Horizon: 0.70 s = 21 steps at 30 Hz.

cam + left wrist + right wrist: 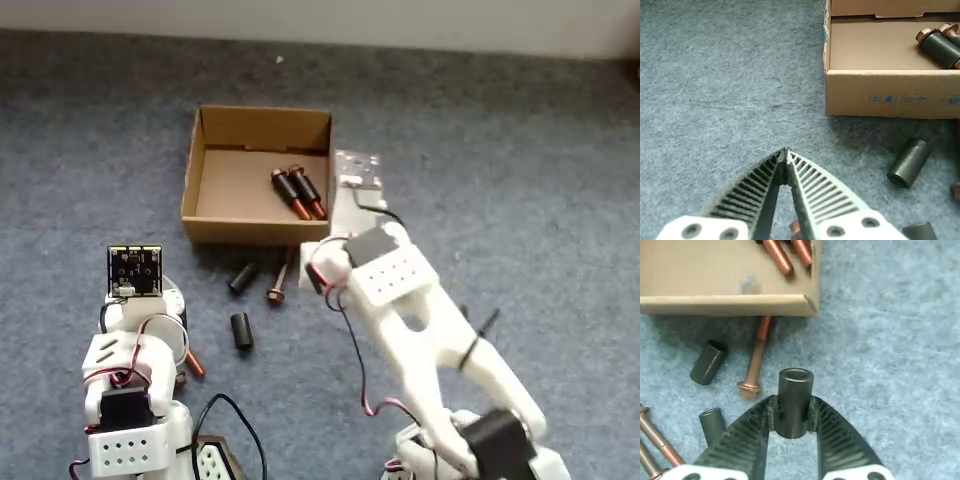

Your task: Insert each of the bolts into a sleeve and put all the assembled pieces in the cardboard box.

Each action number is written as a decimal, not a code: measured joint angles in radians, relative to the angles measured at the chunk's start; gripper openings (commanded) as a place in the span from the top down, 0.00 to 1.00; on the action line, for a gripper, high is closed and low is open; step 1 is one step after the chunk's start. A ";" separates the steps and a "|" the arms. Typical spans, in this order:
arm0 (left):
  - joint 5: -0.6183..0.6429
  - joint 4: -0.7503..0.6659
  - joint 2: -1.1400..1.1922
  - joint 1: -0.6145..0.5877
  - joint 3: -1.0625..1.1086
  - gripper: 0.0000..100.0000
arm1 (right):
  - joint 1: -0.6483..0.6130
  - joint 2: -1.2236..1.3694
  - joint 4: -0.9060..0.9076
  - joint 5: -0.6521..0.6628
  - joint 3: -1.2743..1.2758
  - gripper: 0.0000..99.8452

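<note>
Sleeve (794, 390) is pinched between my right gripper (792, 405) fingers, with its bore end poking out past the tips. It sits over the carpet (520, 150), close to the near right corner of the cardboard box (250, 232). My left gripper (785, 152) fingers are closed tip to tip on nothing, over carpet off the box's near left corner. Two assembled pieces (291, 193) lie side by side in the box near its right wall. Along the box's near wall, a loose bolt (280, 281) lies with its threads at the wall and a spare sleeve (243, 278) just beside it. A second spare sleeve (241, 330) lies nearer my bases. Another bolt (193, 364) lies by my left arm.
</note>
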 measured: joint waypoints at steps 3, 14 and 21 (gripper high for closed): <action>0.000 0.000 0.000 0.000 0.000 0.99 | 0.035 -0.123 -0.005 0.002 0.077 1.00; -0.008 0.000 0.000 0.000 0.000 0.99 | 0.176 -0.427 -0.420 0.023 0.519 1.00; -0.190 0.000 0.000 0.000 -0.026 0.99 | 0.250 -0.563 -0.509 0.023 0.617 1.00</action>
